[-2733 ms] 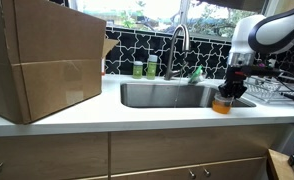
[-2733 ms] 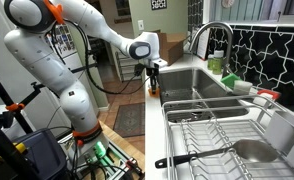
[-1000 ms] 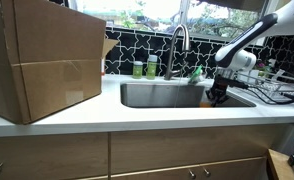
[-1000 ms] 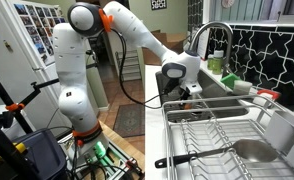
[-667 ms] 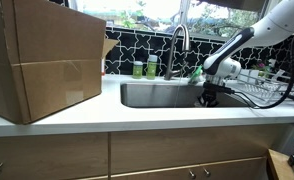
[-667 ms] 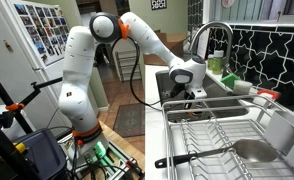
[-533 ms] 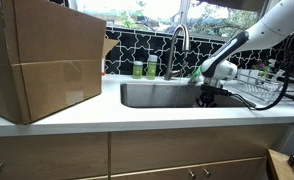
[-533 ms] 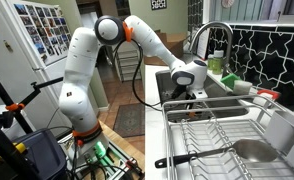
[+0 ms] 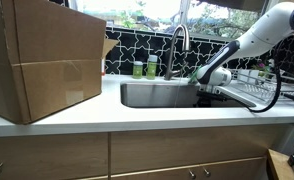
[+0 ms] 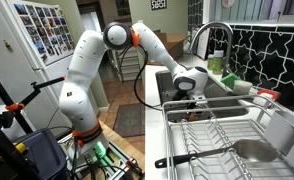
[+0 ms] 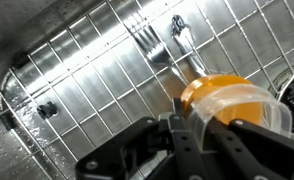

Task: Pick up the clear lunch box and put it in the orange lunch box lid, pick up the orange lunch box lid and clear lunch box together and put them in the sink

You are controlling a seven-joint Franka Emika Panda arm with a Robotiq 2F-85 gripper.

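In the wrist view my gripper [image 11: 187, 125] is shut on the orange lunch box lid [image 11: 219, 95] with the clear lunch box [image 11: 257, 110] sitting in it. I hold both low over the wire grid on the sink floor [image 11: 87, 90]. In both exterior views the gripper [image 9: 205, 93] [image 10: 187, 98] reaches down inside the sink basin [image 9: 157, 95], at the end nearest the dish rack. The lid still shows partly through the dish rack in the second exterior view.
A fork [image 11: 155, 45] and another utensil [image 11: 183, 42] lie on the sink grid just beyond the lid. A large cardboard box [image 9: 42, 60] stands on the counter. The faucet [image 9: 177, 45] and soap bottles [image 9: 145, 68] stand behind the sink. A dish rack [image 10: 232, 135] holds a large spoon.
The arm has carried the orange lid and clear box from above the counter edge by the dish rack over and down into the sink basin.
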